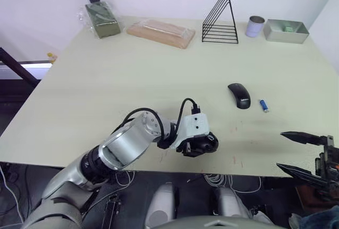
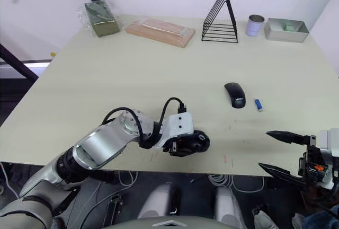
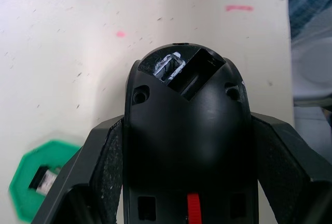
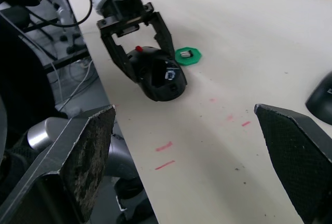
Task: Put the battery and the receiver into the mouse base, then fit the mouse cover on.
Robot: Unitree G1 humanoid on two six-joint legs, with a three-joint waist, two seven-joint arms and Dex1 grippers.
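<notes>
While left hand (image 4: pixel 136 36) grips mouse base (image 3: pixel 185 130), receiver (blurred) (image 3: pixel 42 178) sits half-hidden.

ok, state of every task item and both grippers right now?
mouse base: held between the left gripper's fingers at the table's near edge, compartment open, no battery inside
left gripper: shut on the mouse base
right gripper: open, holding nothing
mouse cover: lying on the table, not fitted
battery: loose on the table beside the mouse cover
receiver: resting on a green disc

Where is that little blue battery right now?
The battery lies on the table, toward the robot's right, just beside the mouse cover and apart from it, ahead of the right gripper.
</notes>
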